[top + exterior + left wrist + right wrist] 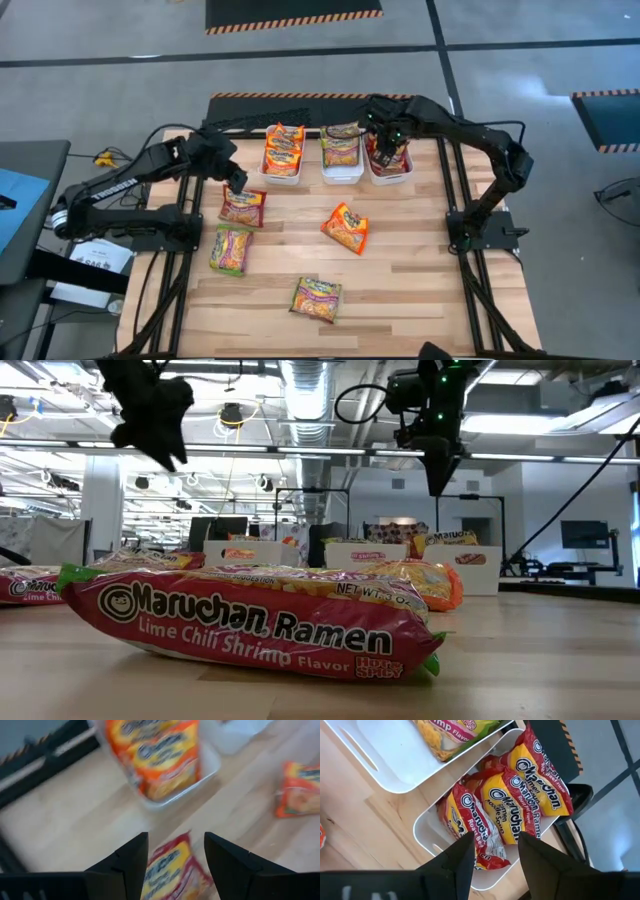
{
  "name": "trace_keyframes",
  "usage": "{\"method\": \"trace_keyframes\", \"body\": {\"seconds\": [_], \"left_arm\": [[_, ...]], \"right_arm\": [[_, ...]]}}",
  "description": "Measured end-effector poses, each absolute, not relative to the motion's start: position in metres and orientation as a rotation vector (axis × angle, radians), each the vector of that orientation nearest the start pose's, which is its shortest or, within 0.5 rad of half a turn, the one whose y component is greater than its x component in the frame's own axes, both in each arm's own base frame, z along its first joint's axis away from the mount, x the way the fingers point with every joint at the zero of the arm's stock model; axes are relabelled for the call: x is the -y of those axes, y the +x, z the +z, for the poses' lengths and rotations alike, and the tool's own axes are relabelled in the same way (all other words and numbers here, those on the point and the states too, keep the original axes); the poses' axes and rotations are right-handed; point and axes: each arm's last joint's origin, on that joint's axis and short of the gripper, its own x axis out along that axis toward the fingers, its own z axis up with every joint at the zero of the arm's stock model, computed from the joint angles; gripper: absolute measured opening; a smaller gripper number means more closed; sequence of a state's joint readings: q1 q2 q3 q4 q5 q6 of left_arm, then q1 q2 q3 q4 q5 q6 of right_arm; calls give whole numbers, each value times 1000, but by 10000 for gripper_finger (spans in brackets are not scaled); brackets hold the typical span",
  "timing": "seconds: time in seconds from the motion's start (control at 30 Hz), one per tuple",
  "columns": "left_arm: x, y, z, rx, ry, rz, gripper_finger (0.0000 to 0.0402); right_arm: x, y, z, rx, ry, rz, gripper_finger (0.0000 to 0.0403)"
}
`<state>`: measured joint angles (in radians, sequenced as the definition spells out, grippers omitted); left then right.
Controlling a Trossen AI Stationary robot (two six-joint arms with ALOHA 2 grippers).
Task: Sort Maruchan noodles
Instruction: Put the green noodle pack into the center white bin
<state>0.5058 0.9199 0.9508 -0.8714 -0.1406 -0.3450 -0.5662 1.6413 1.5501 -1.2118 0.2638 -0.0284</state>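
- high view: three white bins (341,172) sat along the table's (420,270) far edge. right gripper (385,150) hung over the right-hand bin (389,176), left gripper (236,186) over a red packet (243,207) near the left edge. loose packets (345,228) lay mid-table.
- low view: a lime chili shrimp packet (250,622) lay nearest.
- left wrist view: fingers (131,862) part open, empty, above the red packet (170,870).
- right wrist view: fingers (461,857) apart, empty, over red packets (507,810) in the bin (427,832).

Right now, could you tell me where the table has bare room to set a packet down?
The right side of the wooden table, right of the orange packet and below the right bin, is bare. It is crowded along the bins and at the left, by the red packet.
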Motion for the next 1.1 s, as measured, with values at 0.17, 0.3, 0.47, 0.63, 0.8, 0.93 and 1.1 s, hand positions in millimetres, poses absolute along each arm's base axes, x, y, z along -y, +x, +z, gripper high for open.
{"method": "trace_keyframes", "body": {"seconds": [0.17, 0.3, 0.47, 0.63, 0.8, 0.93, 1.1], "left_arm": [[-87, 147, 303, -761, -603, 717, 179], [-82, 150, 302, -780, -690, 556, 179], [-73, 151, 300, -824, -832, 459, 178], [-57, 148, 295, -946, -924, 440, 178], [-41, 145, 291, -1055, -984, 449, 178], [-31, 146, 290, -1081, -1031, 483, 178], [-20, 150, 291, -1067, -1034, 507, 178]], "right_arm": [[176, 260, 312, -1342, 141, -659, 176], [180, 261, 313, -1316, 123, -655, 176], [180, 261, 313, -1309, 121, -656, 176], [178, 263, 313, -1300, 139, -663, 175], [177, 264, 313, -1297, 145, -648, 175], [175, 265, 313, -1278, 195, -629, 175], [172, 267, 313, -1268, 218, -619, 175]]}}
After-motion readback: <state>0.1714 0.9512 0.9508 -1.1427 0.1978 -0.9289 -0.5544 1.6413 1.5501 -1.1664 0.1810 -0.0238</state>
